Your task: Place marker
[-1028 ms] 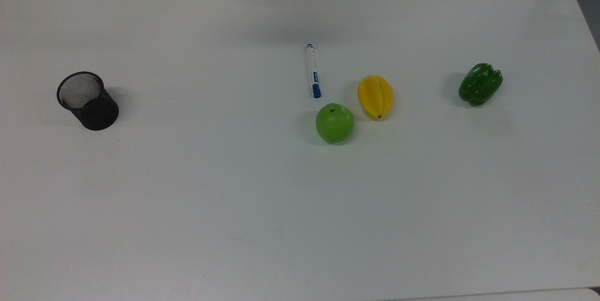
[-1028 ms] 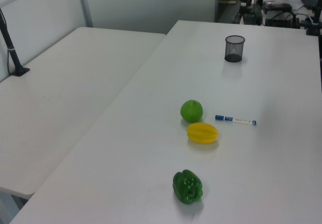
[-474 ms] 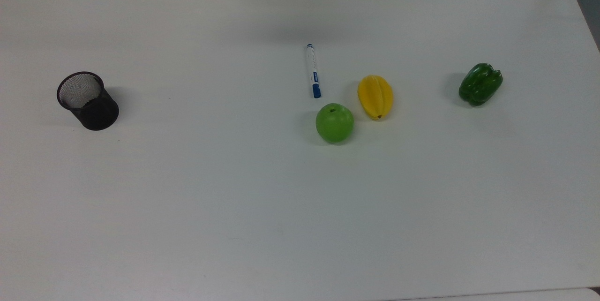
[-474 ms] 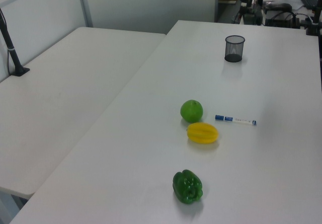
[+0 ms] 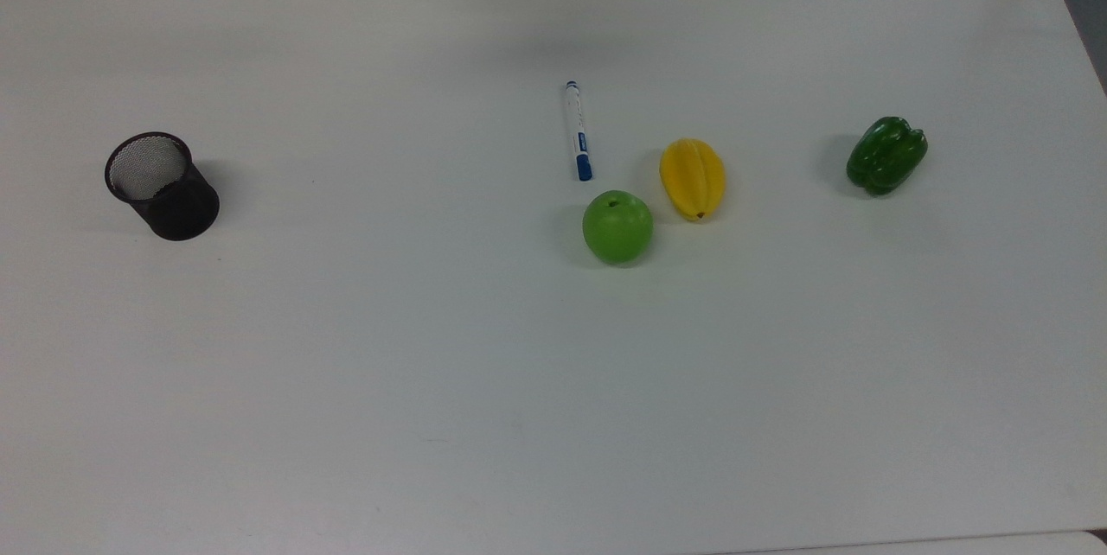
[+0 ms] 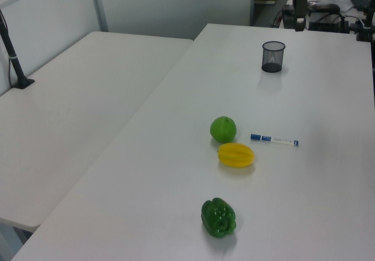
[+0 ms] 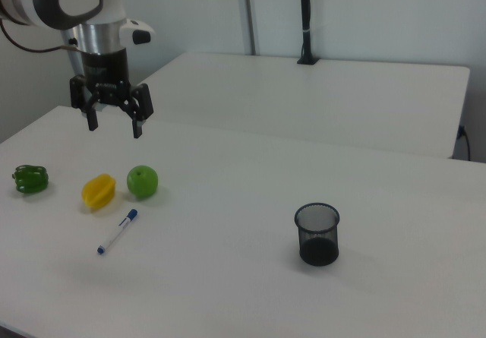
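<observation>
Not grabbed yet. Marker (image 5: 577,130) lying flat on the table (image 5: 519,382), just beside the green apple (image 5: 617,226). Gripper (image 7: 112,118) hovering high, fingers spread, empty. Next up, probably: drop down, pinch mid-barrel, carry toward mesh cup (image 5: 162,186).

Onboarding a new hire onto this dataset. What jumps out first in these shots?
The bright fruit cluster mid-table: a green apple beside a yellow starfruit, with the marker lying flat just next to them and a green pepper off toward the top view's right. A black mesh cup stands alone far to the top view's left. In the right view the gripper hangs above the table, jaws open and empty.
</observation>
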Robot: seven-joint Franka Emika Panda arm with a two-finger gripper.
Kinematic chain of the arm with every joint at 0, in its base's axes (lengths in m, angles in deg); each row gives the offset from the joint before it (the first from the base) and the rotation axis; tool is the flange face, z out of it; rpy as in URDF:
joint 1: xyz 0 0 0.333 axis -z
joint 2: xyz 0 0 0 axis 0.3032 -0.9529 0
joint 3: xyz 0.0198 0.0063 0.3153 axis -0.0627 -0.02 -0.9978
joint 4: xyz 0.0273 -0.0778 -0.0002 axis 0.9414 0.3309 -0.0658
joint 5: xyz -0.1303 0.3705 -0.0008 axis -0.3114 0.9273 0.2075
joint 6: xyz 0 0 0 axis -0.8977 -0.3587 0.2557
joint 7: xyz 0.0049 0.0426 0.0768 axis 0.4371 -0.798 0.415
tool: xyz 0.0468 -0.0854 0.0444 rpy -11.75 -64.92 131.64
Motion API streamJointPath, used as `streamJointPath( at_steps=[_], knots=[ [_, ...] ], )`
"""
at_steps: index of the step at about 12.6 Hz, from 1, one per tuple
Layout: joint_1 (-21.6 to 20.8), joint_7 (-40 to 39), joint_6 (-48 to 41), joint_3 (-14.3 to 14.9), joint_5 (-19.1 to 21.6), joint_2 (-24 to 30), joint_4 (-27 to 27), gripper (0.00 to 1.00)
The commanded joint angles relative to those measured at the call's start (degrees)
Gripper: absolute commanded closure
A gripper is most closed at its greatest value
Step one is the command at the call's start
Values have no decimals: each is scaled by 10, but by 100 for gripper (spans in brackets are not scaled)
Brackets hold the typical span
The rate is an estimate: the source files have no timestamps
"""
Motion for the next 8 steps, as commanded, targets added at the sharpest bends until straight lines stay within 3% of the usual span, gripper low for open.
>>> streamJointPath(
  at_steps=[1,5,8],
  knots=[
    [-33,-1,1,8,7,16,58,0],
    [-79,98,104,6,7,15,146,0],
    [-83,150,239,-25,2,6,219,0]
  ],
)
